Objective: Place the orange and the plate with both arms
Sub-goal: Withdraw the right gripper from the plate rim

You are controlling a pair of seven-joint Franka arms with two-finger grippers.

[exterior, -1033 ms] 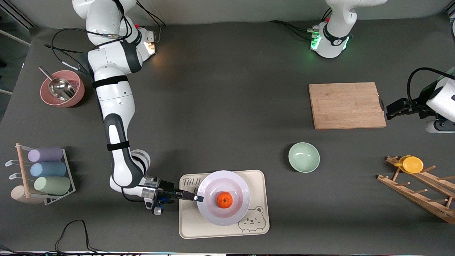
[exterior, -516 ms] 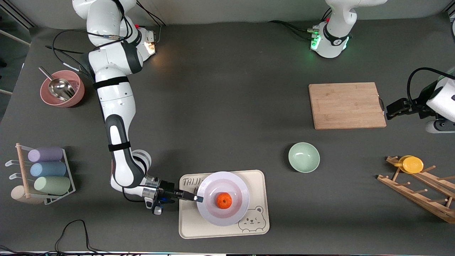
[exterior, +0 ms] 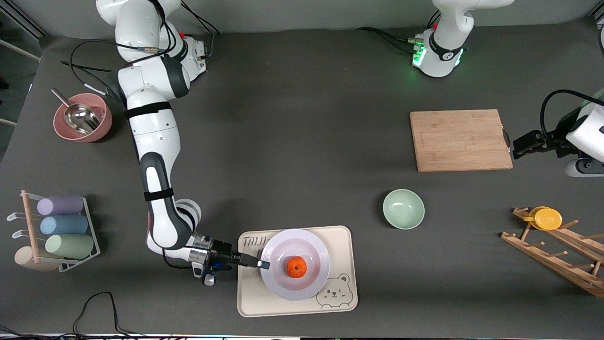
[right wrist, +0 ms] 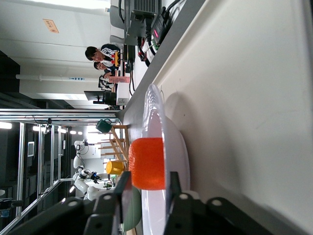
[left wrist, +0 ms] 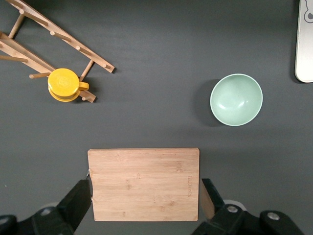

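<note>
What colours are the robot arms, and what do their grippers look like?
Both arms are glossy white with dark grey joints and black bands. Black cables run along them, and the left arm's base glows green. The right gripper has thin black fingers on a silver wrist with a blue spot. The left gripper is black and chunky.

bear tray (exterior: 250, 302) | mint bowl (exterior: 403, 209) | cutting board (exterior: 460, 140) | yellow cup (exterior: 547, 218) on rack (exterior: 561, 257)

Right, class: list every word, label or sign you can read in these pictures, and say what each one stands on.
"TAIJI": hand-style lettering on the cream bear tray, at the corner beside the plate; the plate's rim covers whatever follows.
Small mark on the cutting board: too small to read.
Orange sign on the room's wall in the right wrist view: too blurred to read.
</note>
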